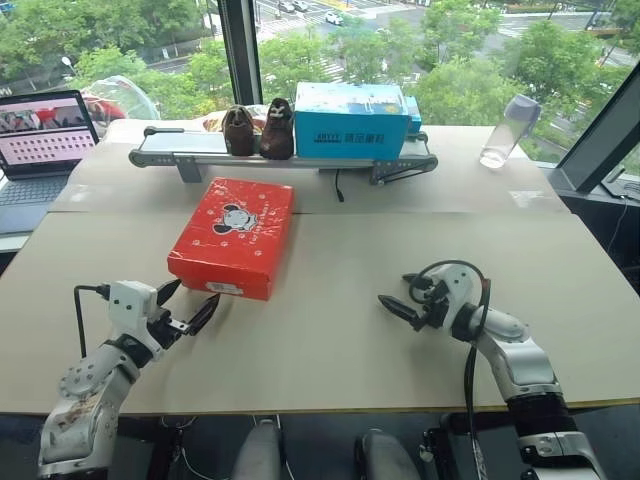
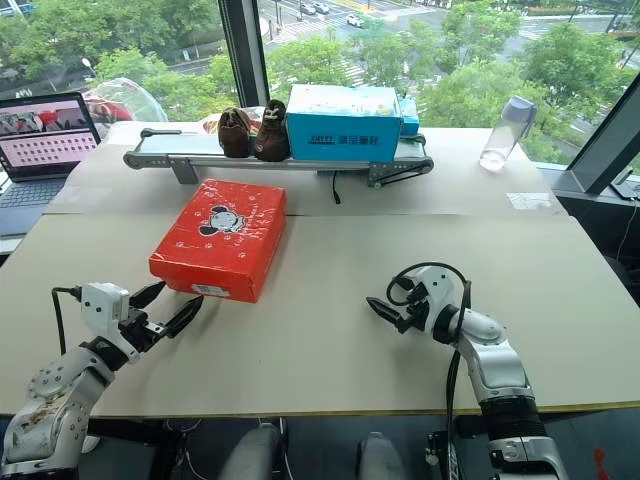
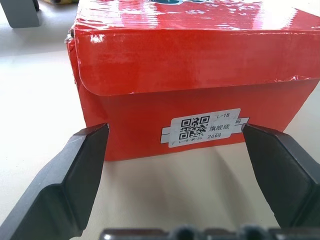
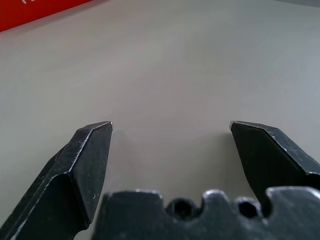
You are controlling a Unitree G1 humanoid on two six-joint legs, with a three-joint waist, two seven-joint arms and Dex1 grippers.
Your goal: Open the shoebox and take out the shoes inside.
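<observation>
The shoebox [image 1: 233, 237] lies on the surface [image 1: 340, 300], left of centre, its lid closed. The left claw [image 1: 190, 305] hovers just in front of the box's near short end, fingers spread wide and empty; in the left wrist view that end sits between the fingers [image 3: 75, 170] without touching them. The right claw [image 1: 397, 301] hangs well to the right of the box, also released and holding nothing. The box's long axis runs away from the robot, tilted slightly rightward. It is flat and red, with a cartoon dog and small white prints on the lid, and a white label [image 3: 204, 127] with a square code on its near end.
</observation>
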